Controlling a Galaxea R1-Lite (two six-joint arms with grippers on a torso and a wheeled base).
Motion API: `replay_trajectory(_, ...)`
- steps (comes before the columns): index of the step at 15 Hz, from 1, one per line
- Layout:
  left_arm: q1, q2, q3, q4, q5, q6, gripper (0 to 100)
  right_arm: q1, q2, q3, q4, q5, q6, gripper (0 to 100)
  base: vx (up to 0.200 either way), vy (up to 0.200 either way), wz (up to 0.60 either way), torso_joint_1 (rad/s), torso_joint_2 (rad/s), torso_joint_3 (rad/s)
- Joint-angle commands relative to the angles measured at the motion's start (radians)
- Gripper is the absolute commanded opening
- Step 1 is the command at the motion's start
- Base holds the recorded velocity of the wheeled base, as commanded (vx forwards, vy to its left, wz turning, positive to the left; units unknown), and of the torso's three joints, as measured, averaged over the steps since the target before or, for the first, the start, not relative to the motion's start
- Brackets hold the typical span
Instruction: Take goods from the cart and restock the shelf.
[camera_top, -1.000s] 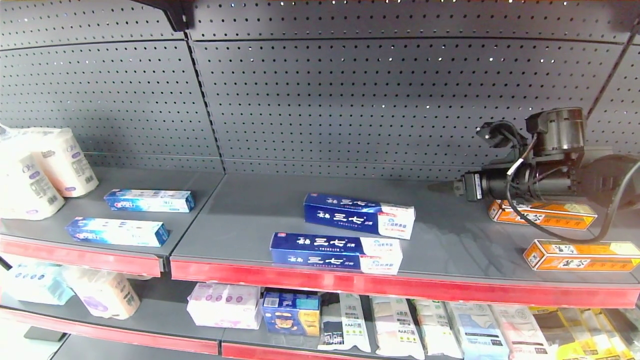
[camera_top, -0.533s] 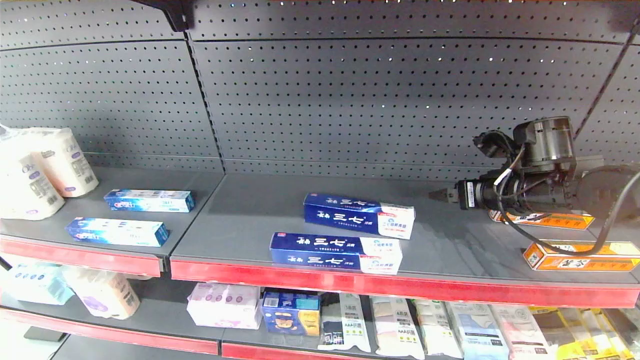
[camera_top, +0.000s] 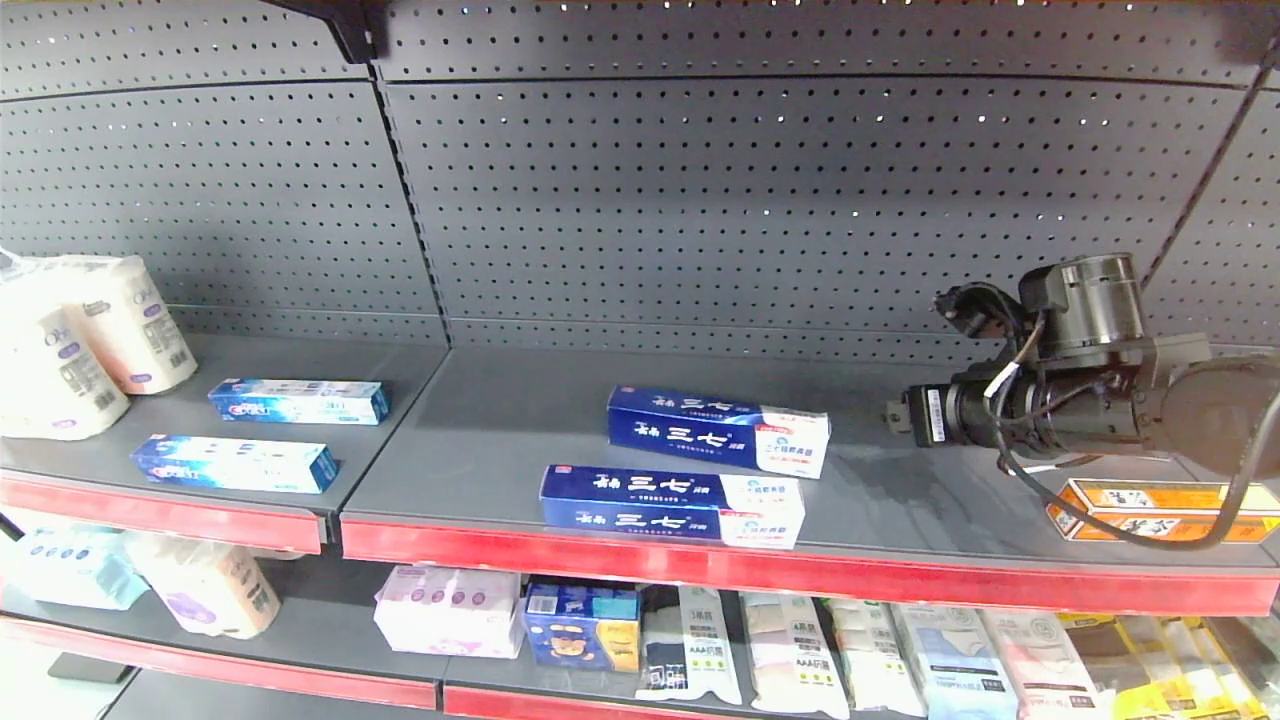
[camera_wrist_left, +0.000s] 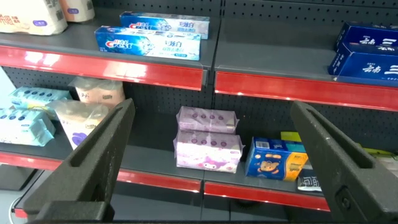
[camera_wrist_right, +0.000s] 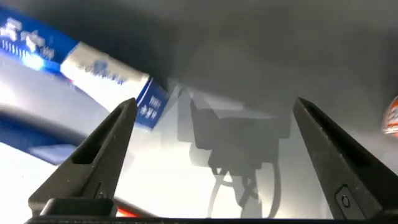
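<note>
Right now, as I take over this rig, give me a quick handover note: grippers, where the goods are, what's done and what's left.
Left gripper: open, empty, facing the lower tiers.
Right gripper: open, empty, over the upper shelf near its right end.
Goods: two dark blue boxes in the middle bay, two light blue boxes in the left bay, an orange box at the front right.
Done: those boxes lie flat on the shelf; nothing is held.
Left: probably fetch more from the cart; there is bare room between the dark blue and orange boxes.
</note>
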Motion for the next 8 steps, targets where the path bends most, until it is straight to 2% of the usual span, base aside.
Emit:
replay_trajectory(1,0.0,0.001,0.0,0.0,0.0,0.0,100,0.026,-0.008,0.037,0.005,0.0,-0.002,100,0.0,0.0,0.0,0.0,0.0,0.0)
replay_trajectory(6,0.0,0.001,0.0,0.0,0.001,0.0,100,0.044,0.002,0.054,0.012,-0.005,0.0,100,0.0,0.0,0.0,0.0,0.0,0.0)
replay_trajectory(8,0.0,0.001,0.0,0.0,0.001,0.0,100,0.071,0.033,0.042,0.011,-0.06,0.037,100,0.0,0.0,0.0,0.0,0.0,0.0)
